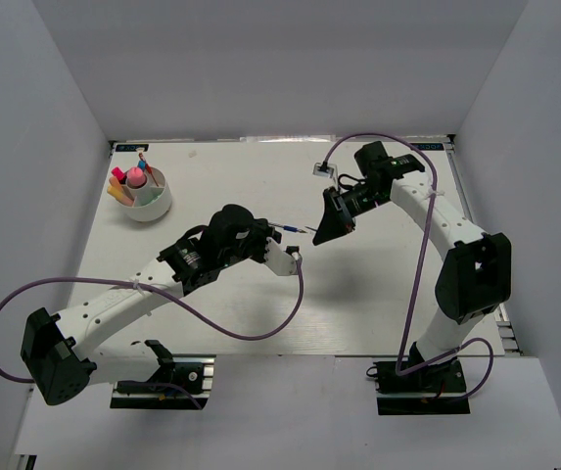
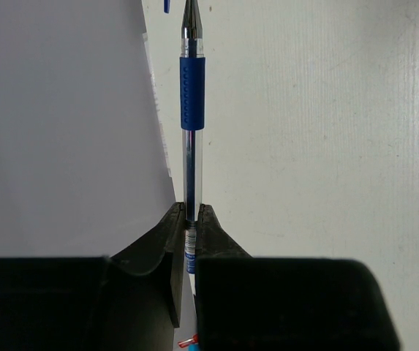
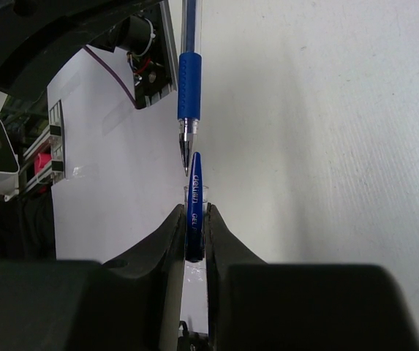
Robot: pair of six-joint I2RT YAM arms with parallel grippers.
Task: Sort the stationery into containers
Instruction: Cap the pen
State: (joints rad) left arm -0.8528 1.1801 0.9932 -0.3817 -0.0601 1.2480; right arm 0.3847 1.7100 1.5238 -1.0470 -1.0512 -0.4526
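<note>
My left gripper (image 2: 189, 213) is shut on a thin clear pen with a blue grip (image 2: 191, 88), its tip pointing toward my right gripper; in the top view the gripper (image 1: 282, 253) holds the pen (image 1: 288, 228) above mid-table. My right gripper (image 3: 194, 219) is shut on the pen's blue-clipped clear cap (image 3: 195, 191), the cap's mouth facing the pen's tip (image 3: 186, 150) a short gap away. In the top view the right gripper (image 1: 324, 231) is just right of the pen. The white divided bowl (image 1: 159, 206) at the far left holds pink, orange and blue stationery (image 1: 135, 178).
White walls enclose the table on three sides. Purple cables loop from both arms. A small camera is mounted at the right arm's wrist. A black rail runs along the table's far edge (image 1: 280, 144).
</note>
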